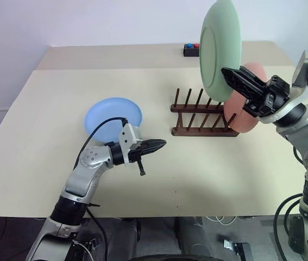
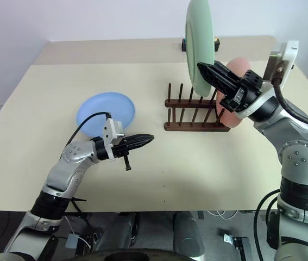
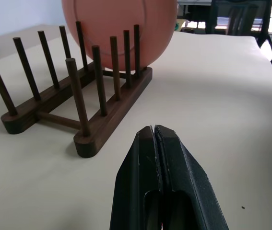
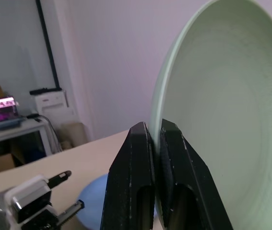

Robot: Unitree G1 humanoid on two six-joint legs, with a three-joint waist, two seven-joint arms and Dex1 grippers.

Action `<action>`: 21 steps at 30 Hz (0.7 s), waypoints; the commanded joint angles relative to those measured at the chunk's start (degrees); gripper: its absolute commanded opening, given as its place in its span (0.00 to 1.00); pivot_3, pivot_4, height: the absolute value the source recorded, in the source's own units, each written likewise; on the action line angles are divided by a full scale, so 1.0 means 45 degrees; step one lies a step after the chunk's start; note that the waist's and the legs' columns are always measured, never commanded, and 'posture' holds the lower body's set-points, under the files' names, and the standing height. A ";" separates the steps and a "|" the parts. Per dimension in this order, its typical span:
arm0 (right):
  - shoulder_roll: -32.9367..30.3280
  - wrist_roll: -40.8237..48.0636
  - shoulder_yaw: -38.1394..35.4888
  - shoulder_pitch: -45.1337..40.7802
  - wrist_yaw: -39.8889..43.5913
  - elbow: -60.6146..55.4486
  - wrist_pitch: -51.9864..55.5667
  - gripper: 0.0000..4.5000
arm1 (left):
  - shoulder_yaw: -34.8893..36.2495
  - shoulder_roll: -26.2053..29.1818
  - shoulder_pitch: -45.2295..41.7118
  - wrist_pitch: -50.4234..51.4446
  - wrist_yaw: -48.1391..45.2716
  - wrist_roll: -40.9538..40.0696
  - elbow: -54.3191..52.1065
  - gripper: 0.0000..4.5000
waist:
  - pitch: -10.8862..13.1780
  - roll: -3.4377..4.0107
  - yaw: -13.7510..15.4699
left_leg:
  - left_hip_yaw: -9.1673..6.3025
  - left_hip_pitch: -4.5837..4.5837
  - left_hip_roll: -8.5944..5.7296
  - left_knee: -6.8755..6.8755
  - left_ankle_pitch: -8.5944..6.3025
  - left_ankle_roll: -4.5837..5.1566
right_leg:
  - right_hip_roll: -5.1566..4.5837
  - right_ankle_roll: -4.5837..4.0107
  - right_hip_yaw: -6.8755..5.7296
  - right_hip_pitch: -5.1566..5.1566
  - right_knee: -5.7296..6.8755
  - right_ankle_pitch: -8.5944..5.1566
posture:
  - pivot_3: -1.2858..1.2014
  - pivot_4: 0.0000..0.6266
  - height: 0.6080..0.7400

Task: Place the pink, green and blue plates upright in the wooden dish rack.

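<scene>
1. The round sky-blue plate [image 1: 113,115] is lying flat on the beige table [image 1: 45,141].
2. The left gripper [image 1: 155,145], fingers pressed together and empty, is hovering at the blue plate's 4 o'clock.
3. The dark wooden pegged dish rack [image 1: 201,115] is holding the salmon-pink plate [image 1: 246,109] upright at its 3 o'clock end.
4. The right gripper [image 1: 228,75] is pinching the pale mint-green plate [image 1: 219,46] by its rim, upright above the rack.

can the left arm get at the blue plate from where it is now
Probably yes: the blue plate lies flat on the table just behind the shut, empty left gripper, with nothing between them. The rack stands off to the side.
</scene>
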 commanded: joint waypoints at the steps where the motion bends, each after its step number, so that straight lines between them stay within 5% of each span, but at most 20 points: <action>1: 0.0171 0.0345 -0.0465 0.0004 -0.0285 0.0104 0.0204 0.01 | 0.0039 0.0042 0.0019 -0.0160 0.0002 -0.0064 -0.0449 0.00 | 0.0000 0.0000 0.0020 | 0.0000 0.0000 0.0000 0.0001 0.0000 0.0000 | 0.0000 0.0000 0.0000 0.0000 0.0000 0.0000 | 0.52 0.24 1.00; 21: 0.0794 -0.0467 -0.0586 0.0273 -0.0504 0.1248 0.0350 0.01 | -0.0029 0.0032 -0.0040 -0.0177 -0.0002 0.0031 -0.0355 0.00 | 0.0000 0.0000 -0.0002 | 0.0002 -0.0001 0.0000 -0.0004 0.0000 0.0000 | 0.0001 0.0001 0.0000 -0.0006 0.0001 0.0000 | 0.52 0.24 1.00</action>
